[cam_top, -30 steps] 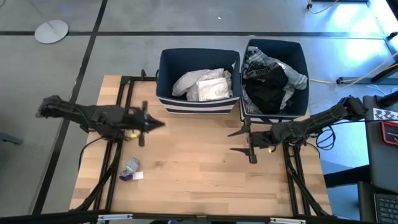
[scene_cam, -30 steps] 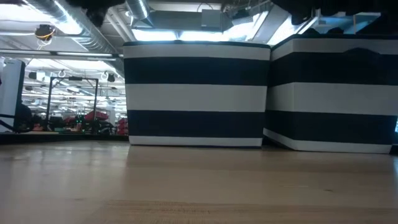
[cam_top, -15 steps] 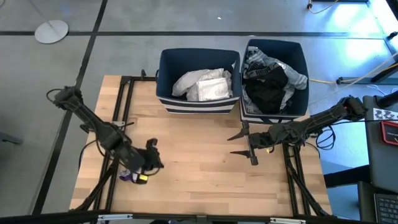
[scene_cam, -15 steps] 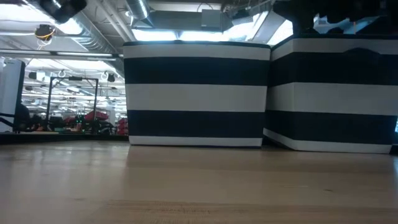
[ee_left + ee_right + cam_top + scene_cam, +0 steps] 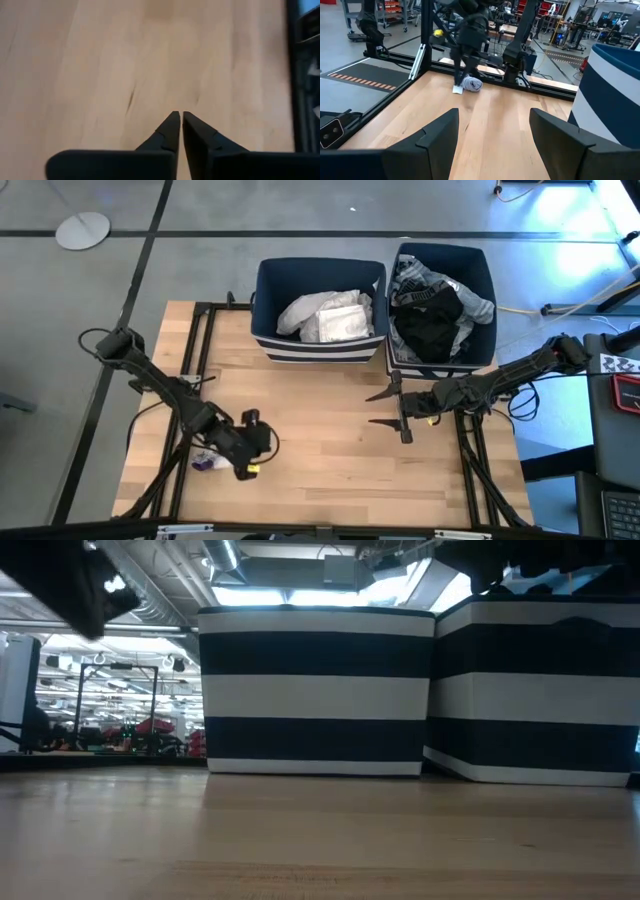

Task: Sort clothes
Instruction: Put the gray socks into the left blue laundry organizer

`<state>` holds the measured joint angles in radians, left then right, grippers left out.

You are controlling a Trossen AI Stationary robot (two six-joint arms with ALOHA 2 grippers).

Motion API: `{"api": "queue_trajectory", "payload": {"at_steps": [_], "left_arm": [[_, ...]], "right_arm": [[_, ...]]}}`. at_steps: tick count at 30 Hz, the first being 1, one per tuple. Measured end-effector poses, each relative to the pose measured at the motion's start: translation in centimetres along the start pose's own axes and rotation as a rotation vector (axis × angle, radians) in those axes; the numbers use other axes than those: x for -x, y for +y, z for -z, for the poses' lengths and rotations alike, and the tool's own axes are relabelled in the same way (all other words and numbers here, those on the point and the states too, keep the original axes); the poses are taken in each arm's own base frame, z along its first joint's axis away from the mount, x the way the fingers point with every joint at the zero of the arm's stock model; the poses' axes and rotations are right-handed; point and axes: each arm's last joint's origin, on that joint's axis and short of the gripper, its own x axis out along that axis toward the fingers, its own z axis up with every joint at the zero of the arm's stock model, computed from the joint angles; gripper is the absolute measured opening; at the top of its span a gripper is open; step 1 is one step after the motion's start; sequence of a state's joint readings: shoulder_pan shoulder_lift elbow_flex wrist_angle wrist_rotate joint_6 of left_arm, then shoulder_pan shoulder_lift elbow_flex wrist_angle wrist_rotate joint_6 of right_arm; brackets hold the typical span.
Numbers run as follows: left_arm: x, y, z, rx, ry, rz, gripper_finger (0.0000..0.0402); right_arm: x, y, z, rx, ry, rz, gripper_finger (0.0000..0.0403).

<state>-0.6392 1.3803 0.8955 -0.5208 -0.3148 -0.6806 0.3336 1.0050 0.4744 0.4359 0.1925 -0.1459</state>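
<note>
Now the left gripper, fingers together, hangs beside a crumpled grey garment.

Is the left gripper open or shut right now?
Shut. In the left wrist view the left gripper has its dark fingers meeting at the tips over bare wood, holding nothing.

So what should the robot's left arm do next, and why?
Probably open its fingers. The left gripper is shut with nothing in it, low over the table, right by the small grey garment, the only piece not in a bin. The right gripper waits open.
</note>
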Motion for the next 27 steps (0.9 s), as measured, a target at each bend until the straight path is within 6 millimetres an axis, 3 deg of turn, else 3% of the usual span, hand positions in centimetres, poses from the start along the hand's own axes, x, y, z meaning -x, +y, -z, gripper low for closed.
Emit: {"api": "queue_trajectory", "payload": {"at_steps": [7, 15, 20, 27], "left_arm": [[1.4, 1.5, 1.5, 0.238, 0.15, -0.106, 0.0099], [2.1, 1.8, 3.8, 0.444, 0.334, -0.186, 0.0203], [2.7, 1.6, 6.0, 0.585, 0.499, -0.254, 0.0221], [2.6, 0.7, 9.3, 0.662, 0.537, -0.279, 0.0213]], "right_arm": [[0.0, 0.0, 0.1, -0.004, 0.006, -0.001, 0.0246], [0.0, 0.0, 0.1, -0.005, 0.005, 0.0, 0.0246], [0.0, 0.0, 0.1, -0.008, 0.01, -0.001, 0.0246], [0.0, 0.0, 0.1, -0.016, 0.011, -0.001, 0.0246]]}}
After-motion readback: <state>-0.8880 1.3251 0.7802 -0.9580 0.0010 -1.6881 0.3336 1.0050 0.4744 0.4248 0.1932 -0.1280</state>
